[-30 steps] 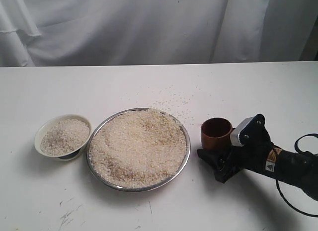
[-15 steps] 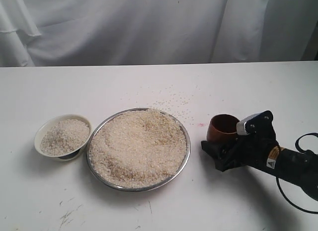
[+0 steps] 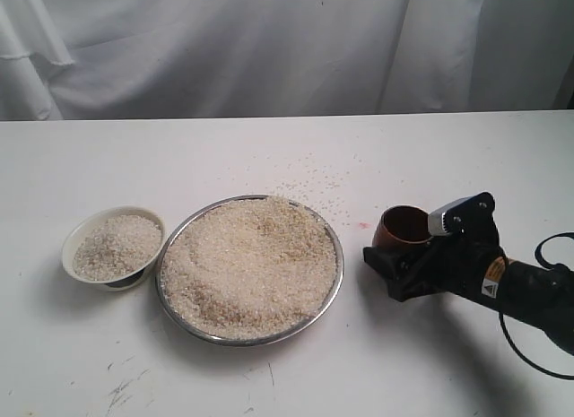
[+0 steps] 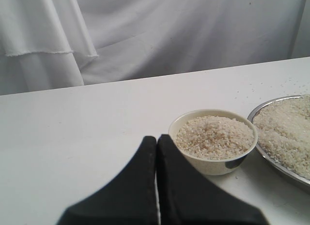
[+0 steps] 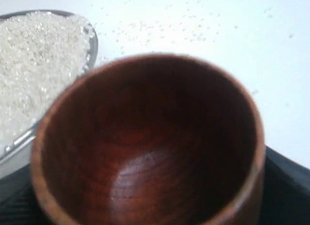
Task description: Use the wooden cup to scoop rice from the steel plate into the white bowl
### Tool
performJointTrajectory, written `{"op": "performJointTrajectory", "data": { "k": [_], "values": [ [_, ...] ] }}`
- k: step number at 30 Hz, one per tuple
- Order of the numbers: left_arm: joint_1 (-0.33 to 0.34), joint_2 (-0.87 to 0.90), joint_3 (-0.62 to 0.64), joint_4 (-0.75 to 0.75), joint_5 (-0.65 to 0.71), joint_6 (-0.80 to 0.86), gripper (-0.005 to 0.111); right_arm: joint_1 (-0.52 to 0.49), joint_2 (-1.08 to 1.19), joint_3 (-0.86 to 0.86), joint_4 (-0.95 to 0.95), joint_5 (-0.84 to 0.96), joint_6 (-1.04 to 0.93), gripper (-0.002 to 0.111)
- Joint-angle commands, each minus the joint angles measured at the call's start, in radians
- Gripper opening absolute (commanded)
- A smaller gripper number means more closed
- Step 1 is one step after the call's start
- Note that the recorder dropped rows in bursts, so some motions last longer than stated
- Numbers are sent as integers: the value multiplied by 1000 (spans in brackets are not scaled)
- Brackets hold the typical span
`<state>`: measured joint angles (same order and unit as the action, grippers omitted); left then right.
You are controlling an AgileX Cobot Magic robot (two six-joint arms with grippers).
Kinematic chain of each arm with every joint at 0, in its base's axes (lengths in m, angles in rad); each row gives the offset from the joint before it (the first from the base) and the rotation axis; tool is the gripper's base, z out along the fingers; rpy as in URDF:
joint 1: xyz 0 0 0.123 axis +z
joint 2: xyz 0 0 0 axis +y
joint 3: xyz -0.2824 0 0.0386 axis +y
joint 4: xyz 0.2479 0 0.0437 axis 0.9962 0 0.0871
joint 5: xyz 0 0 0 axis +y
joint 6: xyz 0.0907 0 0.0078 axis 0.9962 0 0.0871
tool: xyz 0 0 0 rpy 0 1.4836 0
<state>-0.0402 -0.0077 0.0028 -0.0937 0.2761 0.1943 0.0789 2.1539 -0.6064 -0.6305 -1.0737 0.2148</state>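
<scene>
The steel plate sits mid-table, heaped with rice. Left of it stands the white bowl, filled with rice too. To the plate's right, my right gripper is shut on the wooden cup, which is tilted and empty. In the right wrist view the cup fills the picture, its dark inside bare, with the plate's rim beyond it. My left gripper is shut on nothing, just short of the white bowl. It does not show in the exterior view.
Loose grains are scattered on the white table behind the plate. A white curtain hangs along the table's far edge. The right arm's black cable loops near the right edge.
The right gripper and the cup have shifted a little to the right, away from the plate. The cup is still held at about the same angle. Plate and bowl are unchanged.
</scene>
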Motion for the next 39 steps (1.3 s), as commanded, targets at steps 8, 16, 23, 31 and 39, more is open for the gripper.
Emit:
{"op": "performJointTrajectory", "data": {
  "k": [8,16,23,31,39],
  "values": [
    [-7,8,-3,-1,-10,-3,0,3,-169,-4,-36,-11,128,75],
    [-7,8,-3,-1,-10,-3,0,3,-374,11,-52,-9,144,75],
    [-7,8,-3,-1,-10,-3,0,3,-663,20,4,202,277,56],
    [-7,8,-3,-1,-10,-3,0,3,-902,20,72,552,418,7],
    [-7,8,-3,-1,-10,-3,0,3,-1051,20,72,699,462,0]
  ]
}}
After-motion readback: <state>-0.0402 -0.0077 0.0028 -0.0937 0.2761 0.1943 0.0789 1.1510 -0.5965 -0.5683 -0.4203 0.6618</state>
